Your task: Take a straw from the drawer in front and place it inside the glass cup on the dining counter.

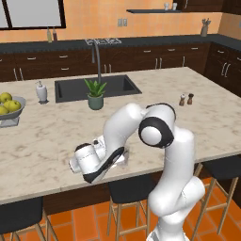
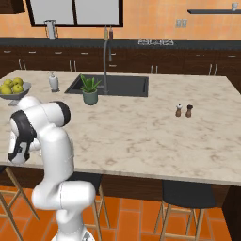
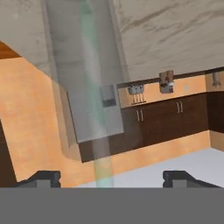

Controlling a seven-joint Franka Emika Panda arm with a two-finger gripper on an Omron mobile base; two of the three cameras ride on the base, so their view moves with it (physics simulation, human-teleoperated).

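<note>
The glass cup (image 3: pixel 83 74) looms very close in the hand view, clear and straight-sided, and seems tipped because the hand is rolled. A thin pale stick, the straw (image 3: pixel 92 87), runs along the inside of the cup, and its near end reaches down between my fingertips. My gripper (image 3: pixel 113 177) is open, with both tips far apart and clear of the straw. From the left base view, the gripper (image 1: pixel 106 157) hovers at the near edge of the dining counter (image 1: pixel 56 136), with the glass cup (image 1: pixel 121 157) right beside the hand. The drawer is out of view.
A dark sink (image 1: pixel 94 87) with a tall tap lies mid-counter, and a potted plant (image 1: pixel 95 94) stands at its front rim. A white soap bottle (image 1: pixel 42 92) and a fruit bowl (image 1: pixel 9 108) are at the left, shakers (image 1: pixel 186 99) at the right. Stools (image 1: pixel 129 188) stand below.
</note>
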